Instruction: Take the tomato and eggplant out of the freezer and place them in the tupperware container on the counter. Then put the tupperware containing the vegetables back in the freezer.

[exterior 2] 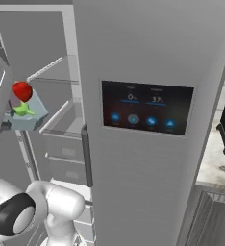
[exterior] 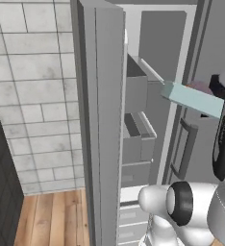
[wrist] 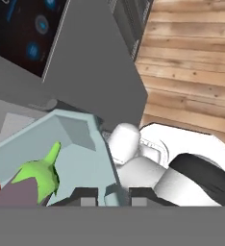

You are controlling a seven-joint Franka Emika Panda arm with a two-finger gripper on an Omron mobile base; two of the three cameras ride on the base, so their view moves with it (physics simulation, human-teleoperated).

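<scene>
The freezer (exterior: 105, 120) is standing open in front of you, its grey door bins and white shelves facing the arm, with tiled wall and wooden floor off to the left. You are carrying the tupperware container (exterior 2: 28, 117) in the air just outside the open compartment, and the claw (wrist: 112, 194) is pinching shut on its near rim wall. The tomato (exterior 2: 22, 91) and the eggplant (wrist: 35, 185) are both riding inside it, close together. You are judging the last step now: keep the tray level so the round tomato is not rolling over the low rim, line its long side up with a bare shelf, slide it well in, and only then be letting go.
</scene>
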